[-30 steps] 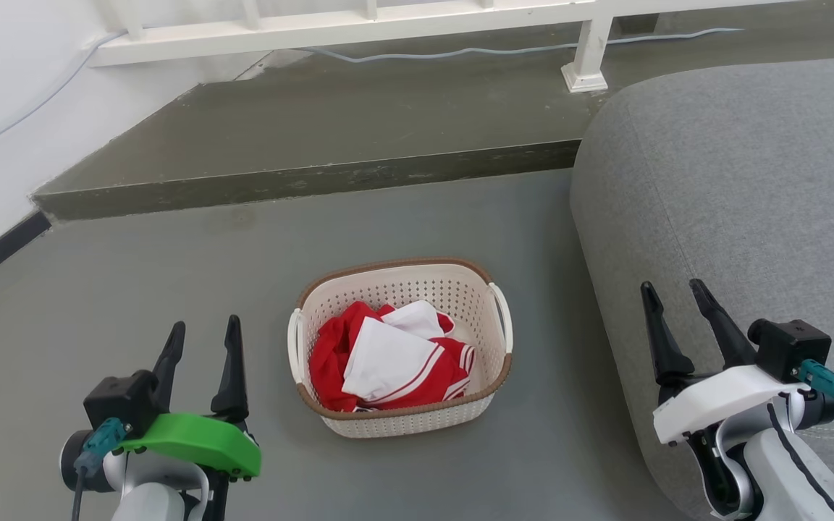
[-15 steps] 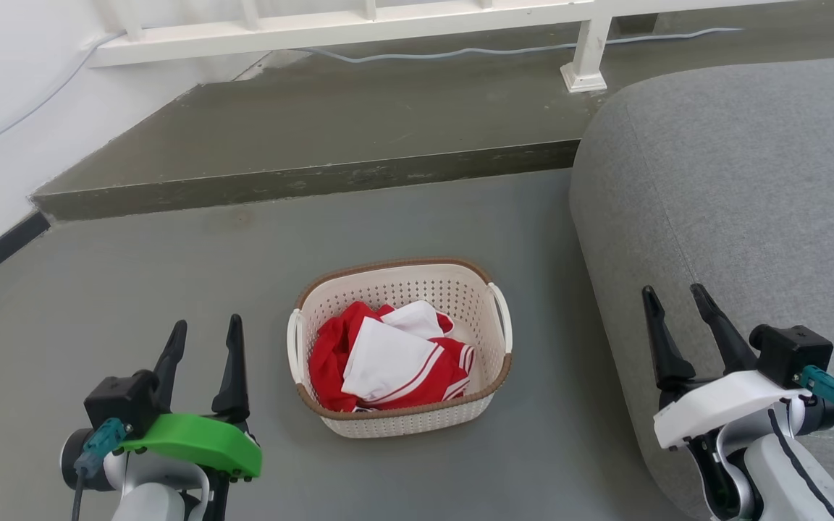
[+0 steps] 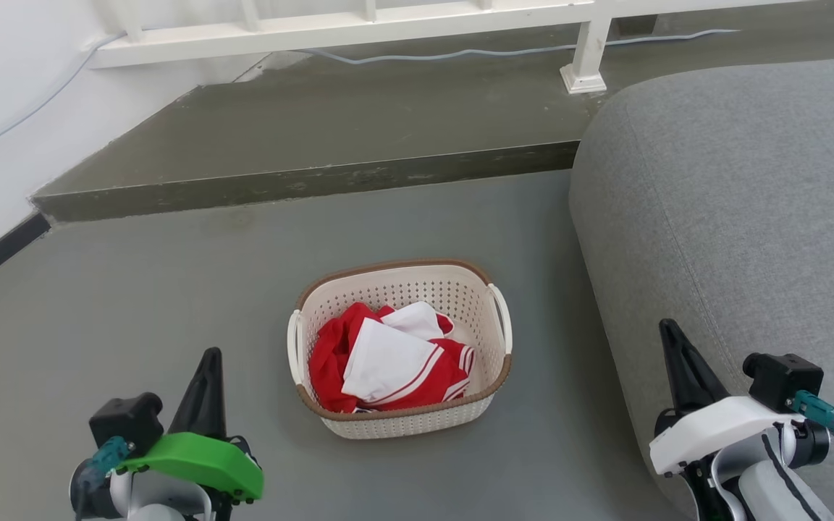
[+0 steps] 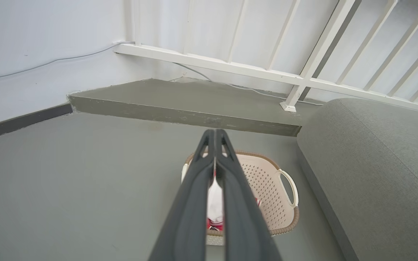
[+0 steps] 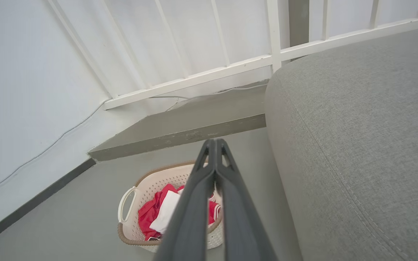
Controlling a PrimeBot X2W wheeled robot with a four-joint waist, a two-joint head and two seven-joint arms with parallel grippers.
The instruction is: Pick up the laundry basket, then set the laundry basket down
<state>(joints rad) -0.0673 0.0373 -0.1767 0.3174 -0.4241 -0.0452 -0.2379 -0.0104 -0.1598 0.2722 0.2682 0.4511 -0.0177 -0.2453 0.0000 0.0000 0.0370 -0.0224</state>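
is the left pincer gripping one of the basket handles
No, the left pincer is shut on nothing, over the floor and apart from the laundry basket.

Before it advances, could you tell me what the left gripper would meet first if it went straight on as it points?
Probably the floor just before the step, past the basket; the shut left gripper seems aimed over it, though depth is unclear.

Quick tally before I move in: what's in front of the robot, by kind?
Cream-white perforated plastic laundry basket, brown rim: 1
Red-and-white clothing heap inside it: 1
Grey fabric sofa: 1
White railing: 1
Shut dark end effectors: 2 (left end effector, right end effector)
Total: 6
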